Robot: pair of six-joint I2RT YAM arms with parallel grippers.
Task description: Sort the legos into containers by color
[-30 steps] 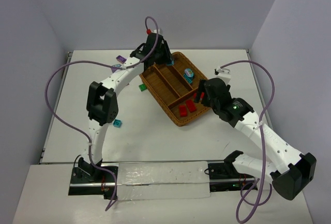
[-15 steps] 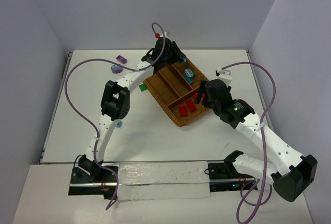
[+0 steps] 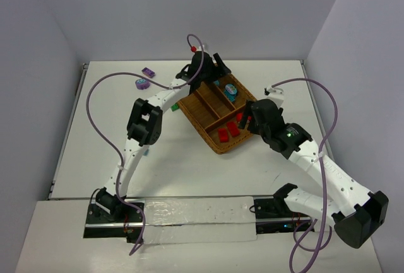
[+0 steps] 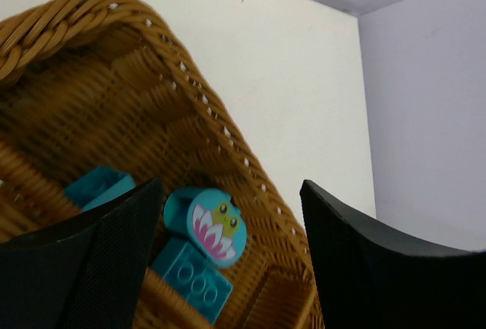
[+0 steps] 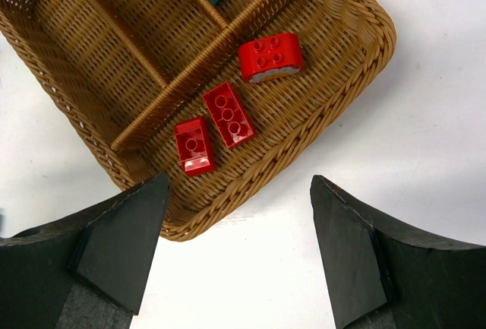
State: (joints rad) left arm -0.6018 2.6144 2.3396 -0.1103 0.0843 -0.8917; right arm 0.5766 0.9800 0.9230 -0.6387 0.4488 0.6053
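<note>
The wicker tray (image 3: 218, 149) lies at an angle in the middle of the table. Its near crosswise compartment holds three red legos (image 5: 228, 115). My right gripper (image 5: 239, 181) hangs open and empty above the tray's near rim (image 5: 370, 33). My left gripper (image 4: 231, 188) is open over the tray's far end (image 4: 76, 10). Below it lie a round teal lego with a flower picture (image 4: 215, 226), a teal brick (image 4: 191, 279) and another teal piece (image 4: 99, 186). Two purple legos (image 3: 148, 72) (image 3: 142, 84) sit on the table at the far left.
A teal lego (image 3: 146, 152) peeks out beside the left arm's elbow (image 3: 144, 121). Purple cables loop from both arms over the table. Walls close in the table's far and side edges.
My left gripper has swung right from the tray's far left corner to over its far end and has opened. The right arm has barely moved.
</note>
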